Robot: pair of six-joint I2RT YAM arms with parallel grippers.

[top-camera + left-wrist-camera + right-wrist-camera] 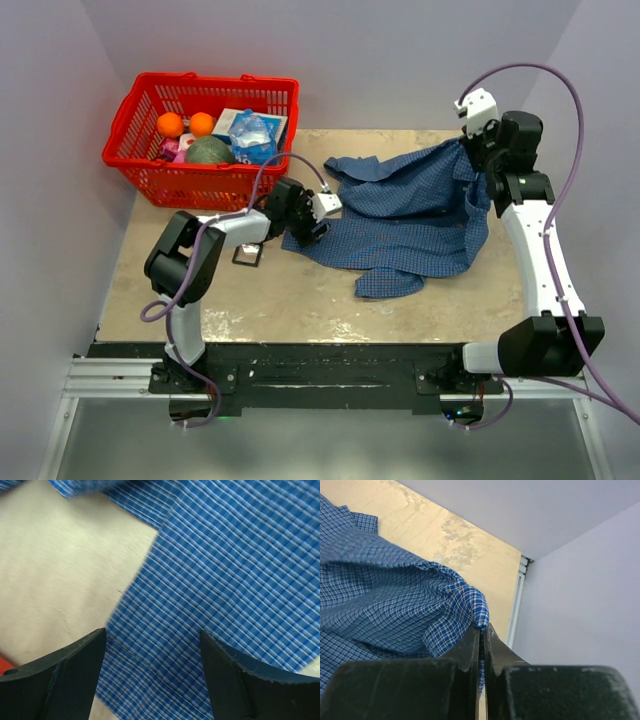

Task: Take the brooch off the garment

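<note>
Top view: the blue checked garment (pixel 405 215) lies spread on the right half of the table (pixel 300 300), with a red basket (pixel 135 115) far left. My right gripper (pixel 470 148) holds its far right corner raised.

Left wrist view: my left gripper (pixel 152 680) hangs with jaws apart over the garment's left edge.

Right wrist view: my fingers (pixel 470 647) are clamped on a fold of the cloth.

Whether the brooch is in view, I can't make out.

Cloth on matt counter
Beneath the left end effector (pixel 152 632), the garment (pixel 240 580) is thin woven cloth; the counter (pixel 60 570) looks smooth, matt, mottled.
</note>
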